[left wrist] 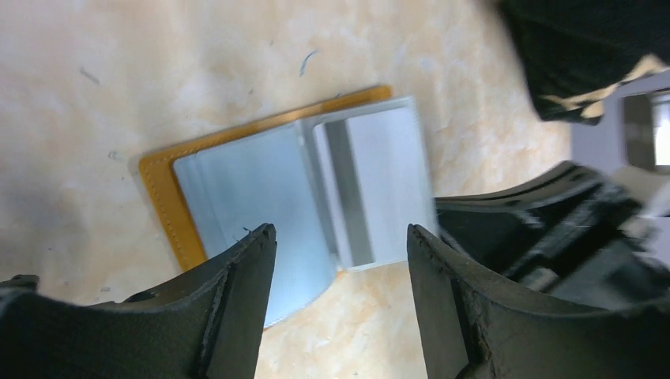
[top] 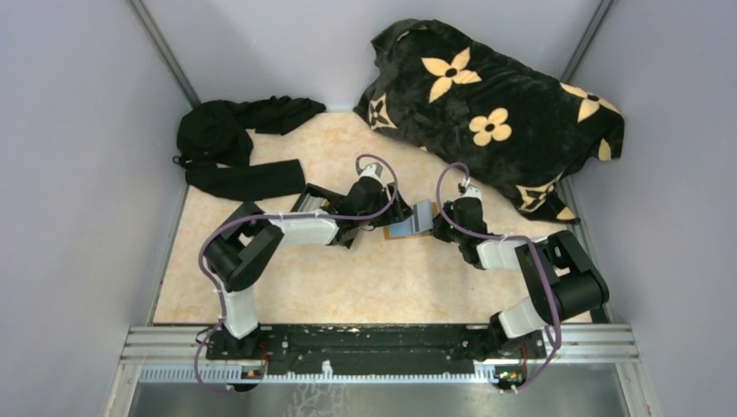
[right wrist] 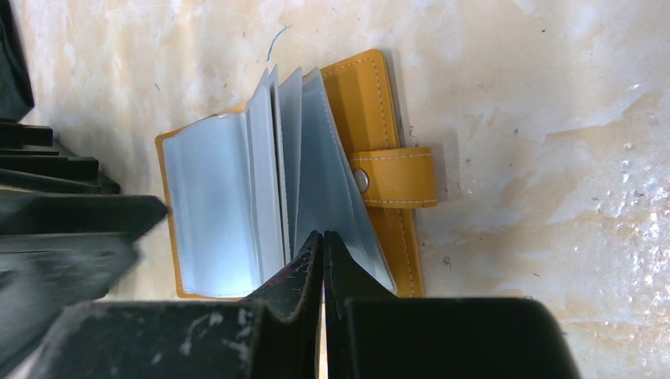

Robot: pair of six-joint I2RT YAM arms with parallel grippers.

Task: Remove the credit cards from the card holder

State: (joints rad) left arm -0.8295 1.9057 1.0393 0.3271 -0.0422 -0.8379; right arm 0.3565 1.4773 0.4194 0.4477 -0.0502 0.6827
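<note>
The card holder [top: 407,229] lies open on the table [top: 348,287] between the two arms, with its cover flat and the plastic sleeves [right wrist: 213,201] fanned up from its spine. The step in hand looks like drawing one card free, and it is best shared between the arms. The left gripper [left wrist: 341,237] hangs with its jaws wide just above one edge of the holder. It should come down and pin the cover so the holder can neither slide nor lift. The right gripper [right wrist: 322,238] is pressed fully together, with its tips at the lower edge of the fanned leaves. It should pull along the card's own plane, out through the pocket's open side rather than upward. Whether a card is actually pinched between those thin tips I cannot tell. If none is, the gripper would need to part a little, take a single card near a corner and close again. The likely faults are dragging the whole holder or catching two cards at once. The holder is a small orange-tan wallet with pale stitching along its rim, and a closing strap [right wrist: 393,178] carrying a metal snap sticks out to one side. The sleeves are thin, glossy, silvery grey to light blue and about as wide as the cover. Several sleeves stand at angles like pages, while one lies flat on the other half.
</note>
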